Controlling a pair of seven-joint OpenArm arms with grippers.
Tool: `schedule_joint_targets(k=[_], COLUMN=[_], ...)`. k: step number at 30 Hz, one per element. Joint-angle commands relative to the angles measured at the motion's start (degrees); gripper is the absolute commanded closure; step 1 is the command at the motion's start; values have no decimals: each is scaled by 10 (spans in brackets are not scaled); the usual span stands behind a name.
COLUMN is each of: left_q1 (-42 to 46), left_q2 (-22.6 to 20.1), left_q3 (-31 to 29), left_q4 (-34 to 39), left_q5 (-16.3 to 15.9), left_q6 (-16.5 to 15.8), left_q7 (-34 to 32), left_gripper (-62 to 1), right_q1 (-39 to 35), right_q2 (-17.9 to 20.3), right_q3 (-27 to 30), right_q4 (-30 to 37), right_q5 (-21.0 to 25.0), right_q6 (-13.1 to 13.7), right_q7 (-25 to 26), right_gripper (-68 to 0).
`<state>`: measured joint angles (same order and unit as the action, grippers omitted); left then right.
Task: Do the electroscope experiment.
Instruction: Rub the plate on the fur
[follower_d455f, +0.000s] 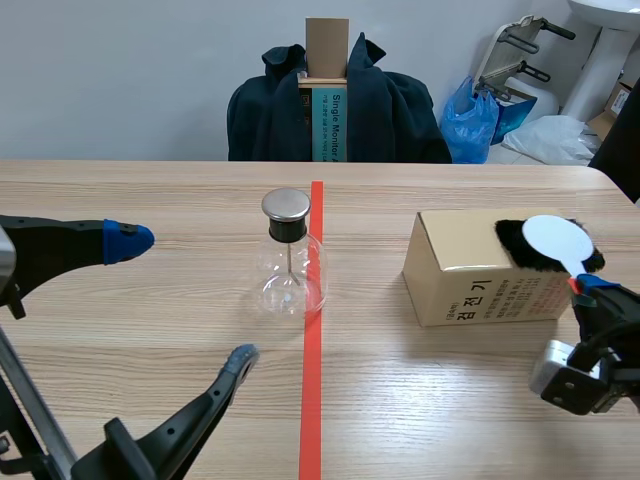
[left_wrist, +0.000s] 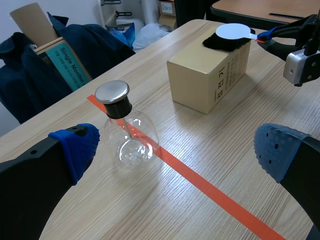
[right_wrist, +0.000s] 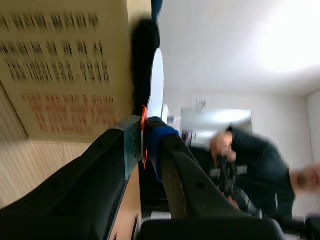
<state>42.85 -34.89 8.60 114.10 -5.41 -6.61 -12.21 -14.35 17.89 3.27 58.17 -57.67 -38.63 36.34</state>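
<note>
The left gripper (follower_d455f: 185, 300) hangs over the tabletop's near left part, its blue-padded fingers (follower_d455f: 128, 240) spread wide around nothing. The wooden table (follower_d455f: 450, 400) bears an orange-red tape line (follower_d455f: 312, 400) running from near edge to far edge. Beyond the far edge sits a dark jacket (follower_d455f: 400, 110). A cardboard box (follower_d455f: 465, 275) lies toward the right edge. Mid-table on the tape stands the electroscope flask (follower_d455f: 290, 275), upright, with its metal cap (follower_d455f: 286, 205) on top and a thin rod hanging straight down inside. On the box top rests a black fur pad (follower_d455f: 510, 238). Flat upon it lies the white disc paddle (follower_d455f: 550, 238), its handle pointing toward the near right corner, pinched between the narrow fingers of the right gripper (right_wrist: 145, 131).
</note>
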Motion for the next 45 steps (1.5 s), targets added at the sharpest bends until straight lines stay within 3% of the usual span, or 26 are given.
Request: schedule_joint_targets(k=[1, 3, 7, 12, 16, 18, 20, 21, 23, 25, 26, 30, 31, 33, 34, 35, 39, 40, 43, 44, 45], left_q1=[-1, -1, -1, -2, -1, -1, -1, -1, -1, -1, -1, -1, -2, -2, -2, -2, -2, -2, -2, -1, -1], left_q2=[2, 2, 2, 2, 2, 2, 2, 3, 2, 2, 2, 2, 2, 2, 2, 2, 2, 2, 2, 2, 2], left_q3=[3, 3, 3, 3, 3, 3, 3, 3, 3, 3, 3, 3, 3, 3, 3, 3, 3, 3, 3, 3, 3], left_q4=[4, 4, 4, 3, 3, 3, 3, 3, 3, 3, 3, 3, 3, 3, 3, 3, 3, 3, 3, 3, 3], left_q5=[-5, -2, 6, 6, 17, 19, 18, 18, 18, 18, 18, 18, 18, 18, 18, 18, 18, 18, 18, 18, 18], left_q6=[1, 1, 1, 1, 1, 0, 0, 0, 0, 0, 0, 0, 0, 0, 0, 0, 0, 0, 0, 0, 0], left_q7=[-8, -8, -8, -8, -8, -8, -8, -8, -8, -8, -8, -8, -8, -8, -8, -8, -8, -8, -3, -3, -1], left_gripper=[-623, -623, -623, -623, -623, -623, -623, -623, -623, -623, -623, -623, -623, -623, -623, -623, -623, -623, -623, -623, -623], right_q1=[0, 1, 0, -1, 1, 1, 1, 1, 1, 1, 1, 2, 2, 2, 2, 1, 2, 2, 1, 0, 0], right_q2=[8, 6, 7, 5, 8, 12, 9, 6, -1, 0, 2, 2, -1, -4, -4, -2, -1, -4, -7, -3, 2], right_q3=[2, 2, 2, -3, 4, 5, 4, 4, 4, 5, 6, 4, 4, 4, 5, 5, 5, 5, 6, 6, 6], right_q4=[4, 4, 4, 4, 4, 4, 4, 4, 5, 5, 5, 5, 6, 7, 7, 7, 7, 9, 13, 13, 13], right_q5=[-3, -13, -14, -27, -27, -23, -26, -33, -37, -36, -35, -37, -37, -36, -36, -36, -37, -38, -38, -38, -38], right_q6=[-6, -8, -3, -4, 0, 22, 25, 24, 3, 2, 9, 21, 14, -6, -5, -1, 11, 7, -6, 1, 14], right_q7=[41, 45, -62, -2, -106, -63, 5, 15, -48, -128, -127, 15, 9, -79, -116, -121, 33, 29, -112, -125, -104], right_gripper=[-8, -8, -8, -8, -8, -8, -8, -8, -8, -8, -8, -8, -8, -8, -8, -8, -8, -8, -8, -8, -8])
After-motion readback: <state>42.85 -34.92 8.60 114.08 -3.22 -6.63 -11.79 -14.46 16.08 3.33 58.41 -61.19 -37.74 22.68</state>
